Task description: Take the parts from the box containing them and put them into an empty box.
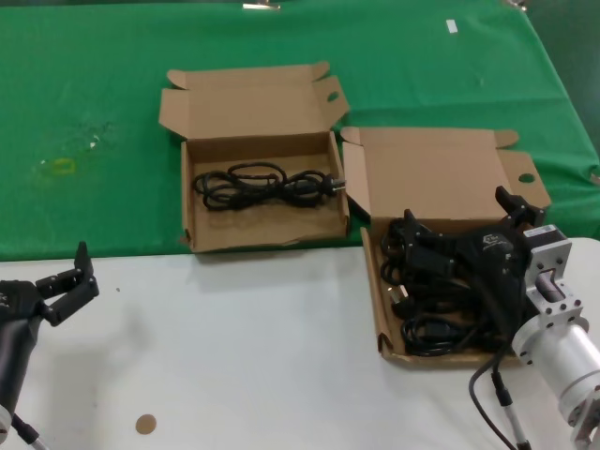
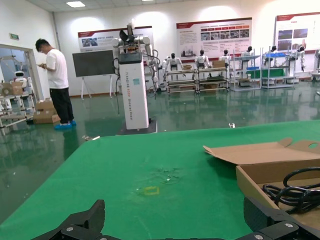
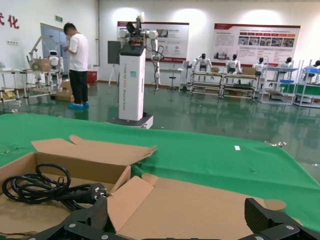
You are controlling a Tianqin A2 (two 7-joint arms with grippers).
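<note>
The box containing the parts (image 1: 382, 323) stands at the right, lid up with a round hole (image 1: 525, 176) in its flap; several black cords (image 1: 433, 330) lie piled in it. My right gripper (image 1: 459, 214) hangs over this box's far half, open and empty. In the right wrist view its fingers (image 3: 95, 215) frame the lid (image 3: 200, 200). The wavy-fronted box (image 1: 262, 240) stands to the left on the green cloth and holds one looped cord (image 1: 262, 184), which also shows in the right wrist view (image 3: 45, 187) and the left wrist view (image 2: 295, 192). My left gripper (image 1: 77, 284) is open, parked at front left.
A green cloth (image 1: 94, 112) covers the table's far part; the near part is white (image 1: 244, 356). A small brown disc (image 1: 144, 424) lies near the front edge. A yellow mark (image 1: 61, 167) is on the cloth at far left.
</note>
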